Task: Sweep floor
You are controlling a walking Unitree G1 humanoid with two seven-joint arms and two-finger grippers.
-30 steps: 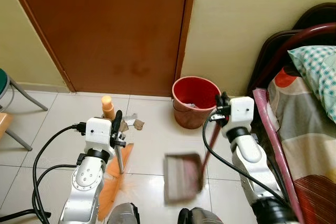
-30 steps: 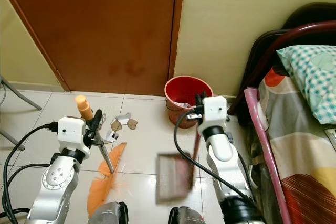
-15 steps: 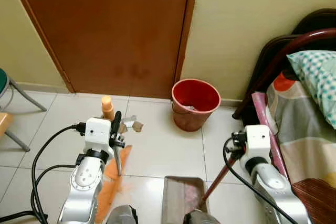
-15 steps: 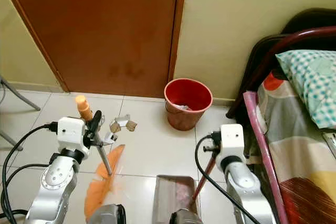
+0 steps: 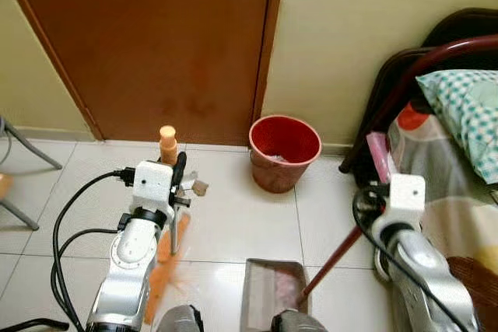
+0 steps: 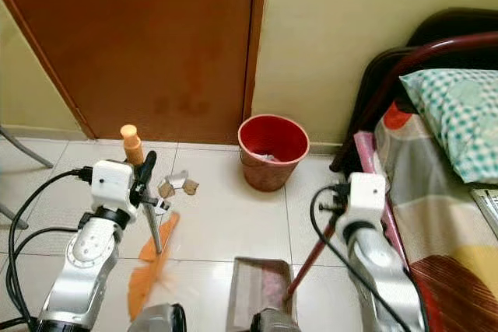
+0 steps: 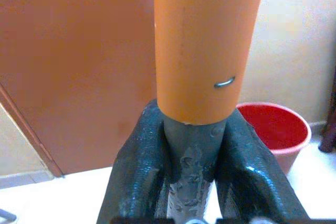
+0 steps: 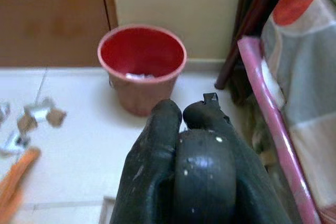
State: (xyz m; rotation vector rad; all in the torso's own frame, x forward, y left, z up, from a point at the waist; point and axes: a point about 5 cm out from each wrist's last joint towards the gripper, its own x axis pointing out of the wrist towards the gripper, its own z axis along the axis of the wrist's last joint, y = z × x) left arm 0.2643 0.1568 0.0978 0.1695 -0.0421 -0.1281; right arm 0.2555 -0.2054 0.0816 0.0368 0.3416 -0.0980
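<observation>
Since a second ago the right gripper has drawn back from beside the red bucket toward the bed, and the dustpan has come down from its blurred swing to sit flat on the tiles close to the robot. That gripper is clamped on the dustpan's red handle, its black fingers pressed together around the dark grip; the pan lies below and inward of it, and the handle slants from the claw down to the pan's back edge. The left gripper is closed on the broom handle, holding the grey shaft just under the orange sleeve, with the orange bristles trailing down and back from the claw onto the floor. The scraps of litter lie just to the right of the left claw, while the pan's open mouth is to that claw's right and nearer the robot. As I judge it, the broom arm is the nearer one, and the coming stroke must pull the litter back and rightward, across the broom's long axis, into the pan.
</observation>
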